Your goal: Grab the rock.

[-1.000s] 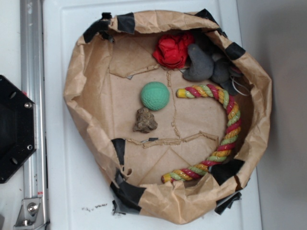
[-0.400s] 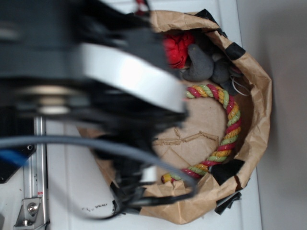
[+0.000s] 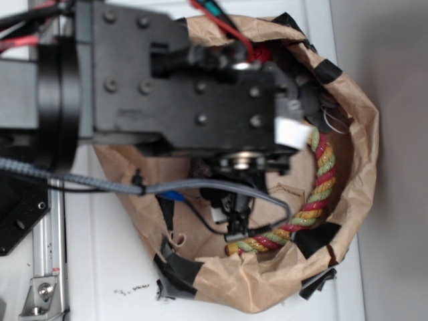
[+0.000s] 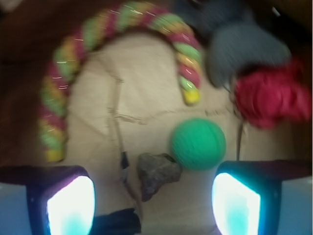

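White tabletop [image 3: 100,254] with a shallow brown-paper basket [image 3: 358,134] patched in black tape; the arm [image 3: 180,87] fills the upper left and centre of the exterior view and hides most of the basket floor, the rock included.

Wrist view shows the floor. The rock [image 4: 156,174] lies at lower centre, on bare paper, just left of and below the green ball [image 4: 198,143] — very close, whether touching I cannot tell through the blur. Striped rope [image 4: 117,29] arcs across the upper left. Grey pieces [image 4: 239,49] and a red bundle [image 4: 271,95] sit at upper right, well apart from the rock.

Gripper [image 4: 152,205] stands wide. Its two pads [image 4: 71,205] glow at the lower corners of the wrist view, the rock between them and a little above, nothing held.

Handling, as a judgement: the rock looks hard, lumpy and jagged, dense for its size, not fragile. Rough faces should give the pads grip, but an uneven lump can pivot or squirt out if pinched across a sloping face. Best hold looks to be across its broad upper part, not the narrow point toward the bottom of the frame. The ball is the hazard — round, likely light, likely to roll if the right pad nudges it, or to get pinched along with the rock. The right pad needs to come down in the narrow space between the two.
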Controlling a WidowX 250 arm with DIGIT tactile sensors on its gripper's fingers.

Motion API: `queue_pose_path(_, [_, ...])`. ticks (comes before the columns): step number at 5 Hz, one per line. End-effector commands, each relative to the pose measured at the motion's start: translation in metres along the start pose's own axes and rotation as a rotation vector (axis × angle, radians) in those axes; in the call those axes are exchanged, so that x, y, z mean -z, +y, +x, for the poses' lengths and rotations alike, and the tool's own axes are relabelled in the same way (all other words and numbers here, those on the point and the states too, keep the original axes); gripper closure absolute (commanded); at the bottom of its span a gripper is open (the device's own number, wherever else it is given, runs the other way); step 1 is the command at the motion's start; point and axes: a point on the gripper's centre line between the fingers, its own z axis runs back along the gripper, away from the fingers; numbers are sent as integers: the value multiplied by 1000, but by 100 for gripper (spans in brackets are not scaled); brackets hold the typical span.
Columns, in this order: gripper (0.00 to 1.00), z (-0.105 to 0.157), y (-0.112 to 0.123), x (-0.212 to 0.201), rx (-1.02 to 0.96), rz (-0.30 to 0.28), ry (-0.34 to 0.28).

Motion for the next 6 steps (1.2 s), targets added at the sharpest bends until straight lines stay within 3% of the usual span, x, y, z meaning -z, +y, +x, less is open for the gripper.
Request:
queue_pose_path(1, [0,5,8,-6,-34,-9,-44])
queue_pose_path(2, [0,5,8,-6,-34,-9,-44])
queue_pose_path(3, [0,-2,4,38,-59,-13,-56])
queue_pose_path(4, [0,-4,-12,56,-30,-30,-65])
queue_pose_path(5, [100,-1,-19,67,-33,2,-47])
queue_pose_path(6, [100,2,-14,55,-43,17,-20])
